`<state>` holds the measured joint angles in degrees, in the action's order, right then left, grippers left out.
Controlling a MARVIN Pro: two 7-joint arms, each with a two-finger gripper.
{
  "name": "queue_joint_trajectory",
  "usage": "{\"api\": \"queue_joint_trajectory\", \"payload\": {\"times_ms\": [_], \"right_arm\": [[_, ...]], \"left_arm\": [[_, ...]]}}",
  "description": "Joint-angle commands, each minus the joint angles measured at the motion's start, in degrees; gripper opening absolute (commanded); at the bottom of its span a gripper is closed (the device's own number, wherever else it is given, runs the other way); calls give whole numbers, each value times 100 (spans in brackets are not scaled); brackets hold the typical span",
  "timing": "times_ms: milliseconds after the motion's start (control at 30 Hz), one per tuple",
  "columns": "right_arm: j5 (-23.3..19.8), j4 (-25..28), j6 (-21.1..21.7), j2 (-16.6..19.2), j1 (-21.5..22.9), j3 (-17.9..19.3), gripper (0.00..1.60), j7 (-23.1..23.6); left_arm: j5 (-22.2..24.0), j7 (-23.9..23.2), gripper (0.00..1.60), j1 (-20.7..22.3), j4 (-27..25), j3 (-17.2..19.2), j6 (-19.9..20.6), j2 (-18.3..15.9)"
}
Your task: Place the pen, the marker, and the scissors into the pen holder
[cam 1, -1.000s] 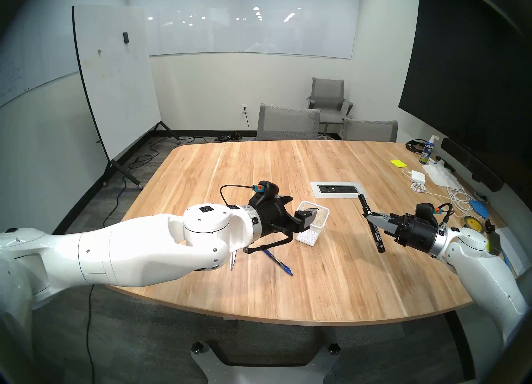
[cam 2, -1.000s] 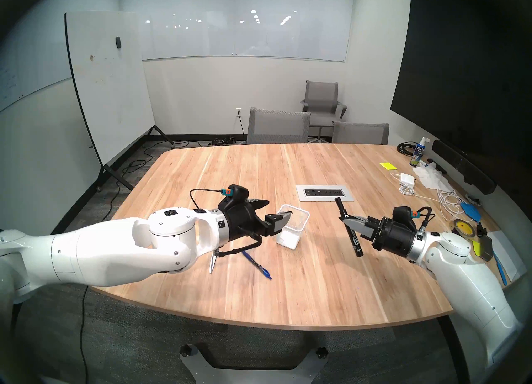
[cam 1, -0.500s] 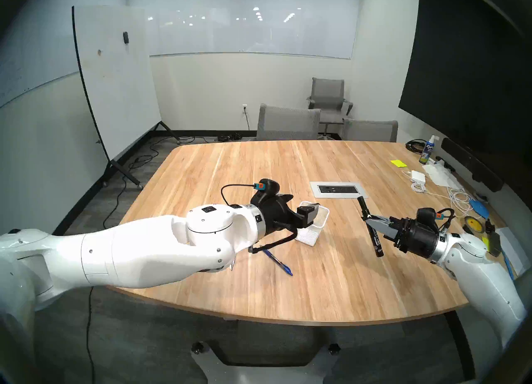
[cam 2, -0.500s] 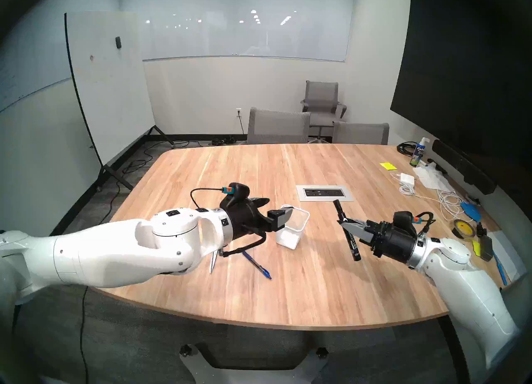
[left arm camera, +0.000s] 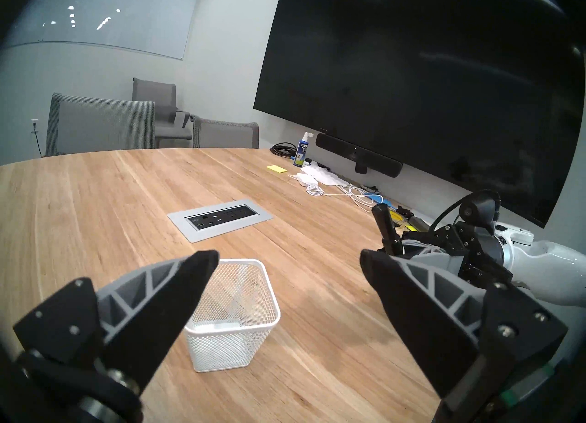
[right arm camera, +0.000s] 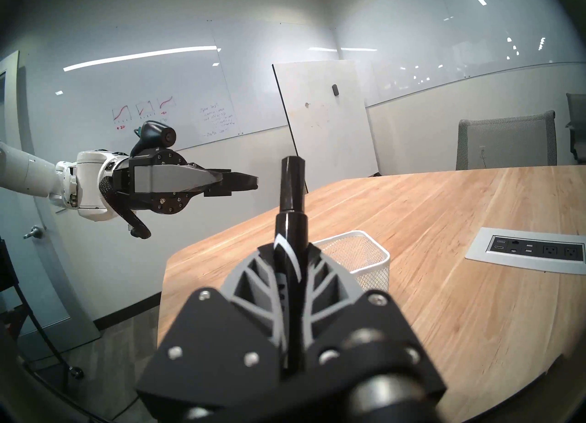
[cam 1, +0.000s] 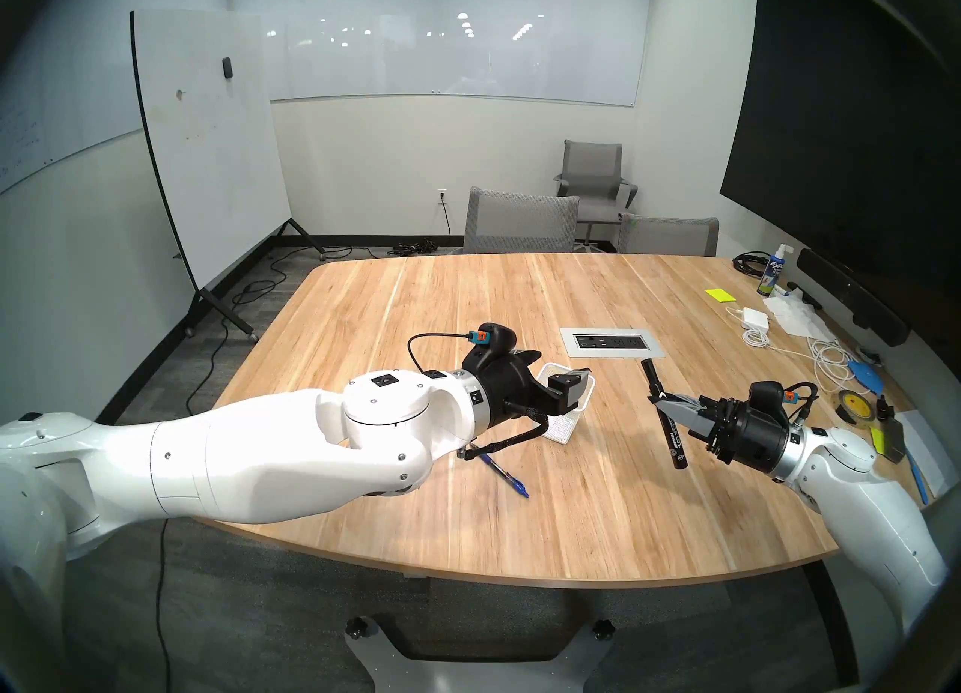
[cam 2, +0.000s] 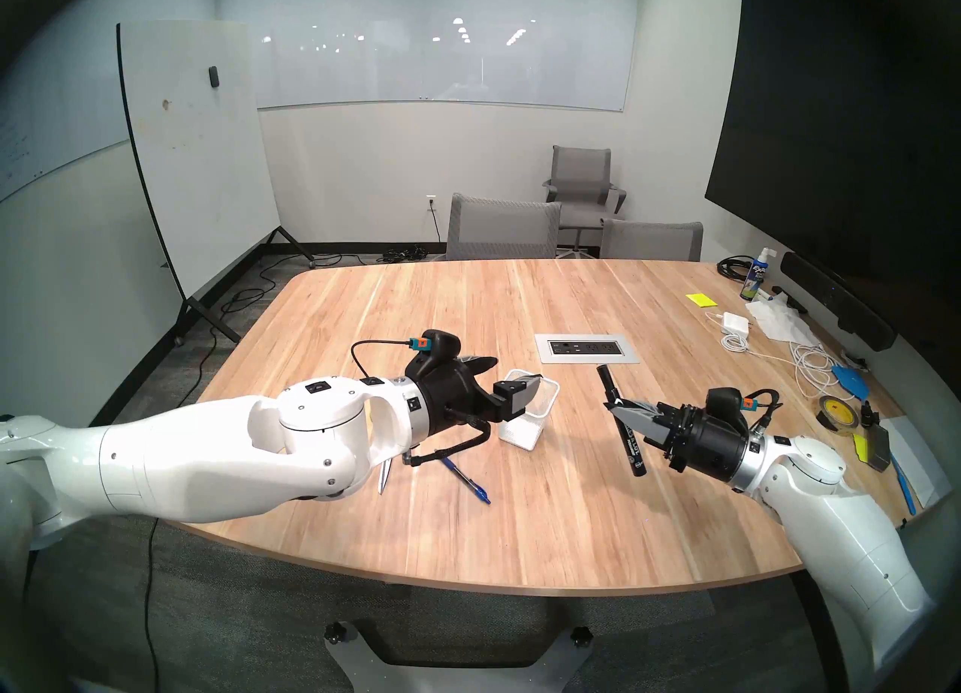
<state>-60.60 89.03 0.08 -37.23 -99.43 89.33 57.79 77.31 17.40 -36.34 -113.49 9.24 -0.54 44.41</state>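
White wire mesh forms the pen holder (cam 1: pixel 569 406), a small square cup standing upright on the wooden tabletop (cam 1: pixel 598 510), near the middle and just short of the recessed power outlet panel (cam 1: pixel 611 342). From the left wrist view its inside looks bare of any of the three items.

Hovering over the holder's near-left side, above its rim, the left end effector (left arm camera: pixel 287 263) has its two fingers spread wide with nothing between them; it points roughly level across the tabletop.

On the other side, the right end effector (cam 1: pixel 659 400) is clamped tight on the black marker (cam 1: pixel 663 411), gripping it around mid-length. That marker, with white lettering on its barrel, is held in the air to the right of the holder and well apart from it, standing steeply but tilted, its upper end leaning toward the outlet panel and its lower end toward the robot.

Lying flat on the tabletop beneath the left wrist is the blue pen (cam 1: pixel 507 478), on the near-left side of the holder, partly covered by a black cable loop. Beside it to the left, only the grey blades of the scissors (cam 2: pixel 384 476) peek out from under the left arm in the right head view; the handles are hidden.
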Motion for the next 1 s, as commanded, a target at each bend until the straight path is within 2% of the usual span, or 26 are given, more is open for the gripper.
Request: {"api": "queue_joint_trajectory", "payload": {"times_ms": [0, 667, 967], "right_arm": [[-26, 86, -3, 24, 43, 59, 0, 3], [-26, 83, 163, 55, 60, 77, 0, 58], [-22, 83, 164, 51, 60, 80, 0, 60]], "left_arm": [[-17, -32, 160, 71, -88, 67, -26, 20], [71, -90, 160, 110, -15, 66, 112, 77], [116, -244, 160, 113, 261, 44, 125, 183]]}}
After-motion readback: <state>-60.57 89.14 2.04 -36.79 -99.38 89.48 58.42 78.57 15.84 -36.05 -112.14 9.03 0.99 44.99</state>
